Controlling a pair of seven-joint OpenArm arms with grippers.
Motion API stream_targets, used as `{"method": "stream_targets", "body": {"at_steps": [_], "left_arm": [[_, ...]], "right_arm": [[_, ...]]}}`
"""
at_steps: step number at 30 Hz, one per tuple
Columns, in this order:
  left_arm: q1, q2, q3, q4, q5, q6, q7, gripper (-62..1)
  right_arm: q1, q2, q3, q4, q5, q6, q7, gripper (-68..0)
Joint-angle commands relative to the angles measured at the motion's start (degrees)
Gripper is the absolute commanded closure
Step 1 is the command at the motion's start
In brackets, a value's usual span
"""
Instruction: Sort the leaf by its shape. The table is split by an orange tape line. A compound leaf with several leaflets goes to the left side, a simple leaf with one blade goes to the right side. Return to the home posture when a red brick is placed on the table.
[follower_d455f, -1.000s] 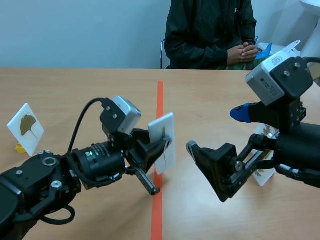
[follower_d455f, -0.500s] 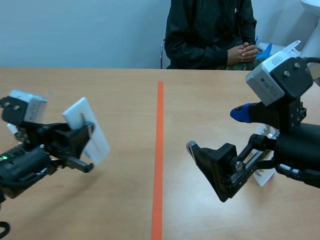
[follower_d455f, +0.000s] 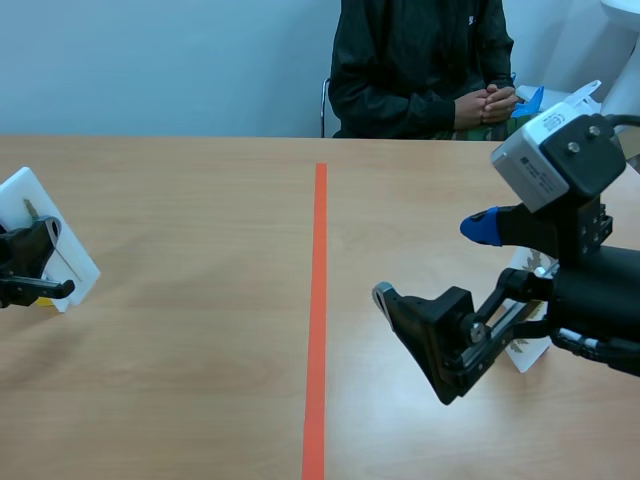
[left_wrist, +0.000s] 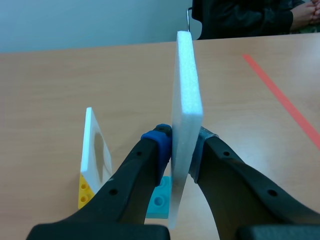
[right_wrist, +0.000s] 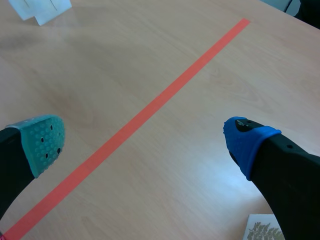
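My left gripper (left_wrist: 181, 146) is shut on a white foam card (left_wrist: 186, 100), seen edge-on, so its leaf side is hidden. A cyan brick (left_wrist: 159, 201) sits under the card. In the scene view the card (follower_d455f: 48, 238) is at the far left edge of the table. Just beside it stands another white card with a yellow leaf (left_wrist: 95, 149) on a yellow brick base. My right gripper (follower_d455f: 432, 262) hangs open over the right half, right of the orange tape line (follower_d455f: 318, 300), with nothing between its pads (right_wrist: 42, 142).
A small card with a fern-like leaf (right_wrist: 261, 230) stands on the right side, under my right arm (follower_d455f: 528, 352). A person sits across the table with hands (follower_d455f: 490, 100) clasped. The tape line (right_wrist: 150, 110) runs ahead of my right gripper.
My left arm has swung left with the white card, from the tape line to the far left edge beside the yellow-leaf card. The right arm has kept still.
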Motion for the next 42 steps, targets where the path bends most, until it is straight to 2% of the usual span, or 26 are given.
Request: {"method": "stream_targets", "body": {"at_steps": [1, 6, 12, 22, 29, 42], "left_arm": [[-0.6, -0.3, 0.2, -1.1, -0.2, 0.1, -0.7, -5.1], [-0.8, -0.5, 0.1, -4.8, -3.1, 3.5, -0.9, -5.1], [-2.3, -0.5, 0.1, -10.1, -5.0, 6.4, -3.0, -5.1], [-4.8, -0.5, 0.1, -15.8, -5.3, 6.4, -5.8, -5.3], [-4.7, -0.6, 0.1, -15.8, -5.3, 6.4, -5.8, -11.9], [-4.6, -0.8, -0.2, -15.5, -5.3, 6.4, -5.8, -30.4]], "right_arm": [[0.7, 0.0, 0.8, 0.1, 0.8, -0.2, 1.0, -67.9], [0.7, 0.0, 0.8, 0.1, 0.8, -0.2, 1.0, -67.9], [0.7, 0.0, 0.8, 0.1, 0.8, -0.2, 1.0, -67.9], [0.7, 0.0, 0.8, 0.1, 0.8, -0.2, 1.0, -67.9], [0.7, 0.0, 0.8, 0.1, 0.8, -0.2, 1.0, -67.9], [0.7, 0.0, 0.8, 0.1, 0.8, -0.2, 1.0, -67.9]]}}
